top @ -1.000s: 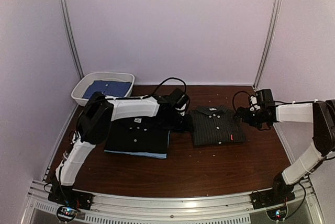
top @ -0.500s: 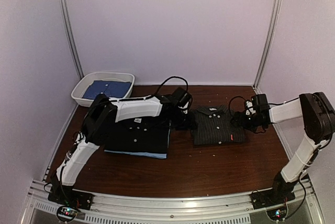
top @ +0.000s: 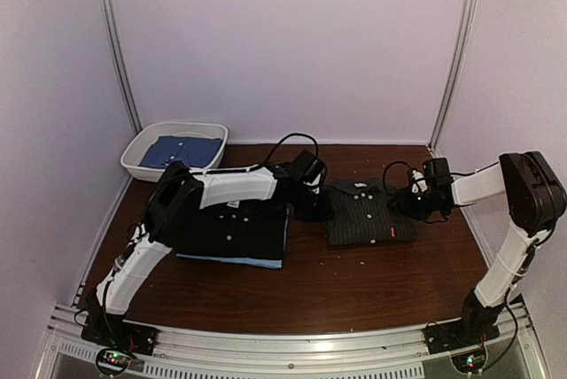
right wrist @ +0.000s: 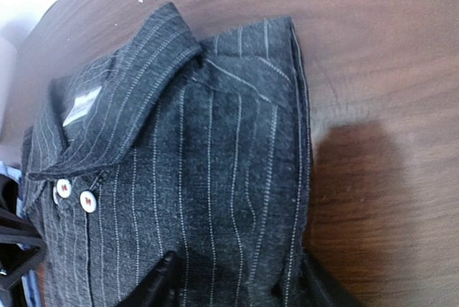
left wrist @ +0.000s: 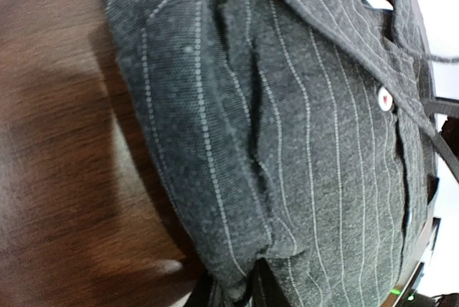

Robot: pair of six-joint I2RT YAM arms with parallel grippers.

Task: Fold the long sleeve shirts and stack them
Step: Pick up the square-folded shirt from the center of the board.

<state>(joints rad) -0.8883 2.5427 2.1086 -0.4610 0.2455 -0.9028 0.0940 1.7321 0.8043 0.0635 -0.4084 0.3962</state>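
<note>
Left gripper: pinching edge of folded pinstripe shirt
Right gripper: fingers apart, astride opposite edge
Done: black shirt stacked on light blue shirt
Remaining: pinstripe shirt onto stack

The dark wooden worktop carries a white tub at its far left corner. Left of centre lies a folded stack: a light blue shirt at the bottom (only its near edge shows) under a black shirt. Just right of it lies a folded charcoal pinstriped shirt.
</note>
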